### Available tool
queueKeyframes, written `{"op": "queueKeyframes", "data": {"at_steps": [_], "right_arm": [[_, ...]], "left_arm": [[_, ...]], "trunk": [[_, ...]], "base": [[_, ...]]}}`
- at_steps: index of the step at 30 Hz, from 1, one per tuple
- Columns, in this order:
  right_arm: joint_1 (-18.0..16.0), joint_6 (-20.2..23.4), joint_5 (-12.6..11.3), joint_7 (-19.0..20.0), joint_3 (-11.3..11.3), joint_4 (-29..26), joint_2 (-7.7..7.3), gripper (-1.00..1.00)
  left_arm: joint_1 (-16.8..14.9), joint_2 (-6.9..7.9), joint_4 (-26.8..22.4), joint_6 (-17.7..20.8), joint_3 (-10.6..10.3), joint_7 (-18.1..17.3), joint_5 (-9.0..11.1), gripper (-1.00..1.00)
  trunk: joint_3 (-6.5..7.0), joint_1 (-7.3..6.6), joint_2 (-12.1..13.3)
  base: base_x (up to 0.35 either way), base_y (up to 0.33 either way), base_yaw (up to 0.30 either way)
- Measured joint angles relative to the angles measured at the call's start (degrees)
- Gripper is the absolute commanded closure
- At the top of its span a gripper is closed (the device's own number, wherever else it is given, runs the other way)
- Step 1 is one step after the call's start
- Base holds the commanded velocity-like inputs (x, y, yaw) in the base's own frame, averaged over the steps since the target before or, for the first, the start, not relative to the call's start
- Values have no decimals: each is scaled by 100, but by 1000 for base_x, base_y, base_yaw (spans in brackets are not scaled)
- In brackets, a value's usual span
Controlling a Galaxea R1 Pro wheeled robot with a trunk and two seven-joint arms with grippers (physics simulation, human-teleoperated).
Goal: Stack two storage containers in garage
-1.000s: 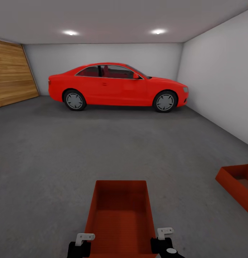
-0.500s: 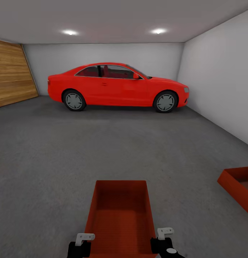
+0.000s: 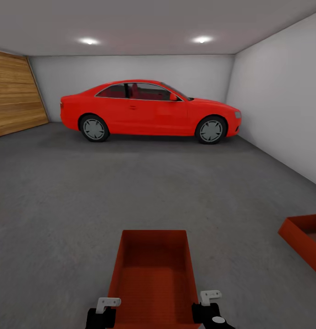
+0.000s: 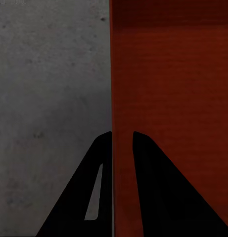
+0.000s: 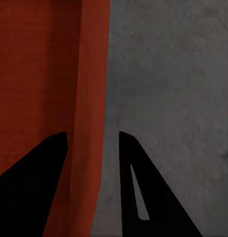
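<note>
head view: held container (image 3: 153,274) low centre, carried by left gripper (image 3: 103,310) and right gripper (image 3: 208,306); second container (image 3: 306,240) on floor (image 3: 130,192) at right; red car (image 3: 149,109) far.
left wrist view: fingers (image 4: 158,197) straddle and pinch the bin wall (image 4: 121,98).
right wrist view: fingers (image 5: 29,182) straddle wall (image 5: 91,98); one apart, grip uncertain.

Dark grey speckled concrete floor (image 3: 144,183) is stretching across the whole garage, rough and bare toward the far wall (image 3: 130,68), which is showing plain white-grey. A matching pale side wall (image 3: 281,100) is running down the right. A wooden plank door (image 3: 14,96) is standing at the left. Two round spotlights (image 3: 89,41) are glowing in the grey ceiling (image 3: 149,23). A red coupe (image 3: 149,109) is sitting side-on along the floor's far edge.
</note>
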Motion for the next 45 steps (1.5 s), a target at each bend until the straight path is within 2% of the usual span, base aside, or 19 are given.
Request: {"op": "queueKeyframes", "data": {"at_steps": [45], "right_arm": [[0, 0, -1, 0, -1, 0, 0, 100]], "left_arm": [[0, 0, 0, 0, 0, 0, 0, 100]], "trunk": [[0, 2, 0]], "base": [[87, 0, 0]]}}
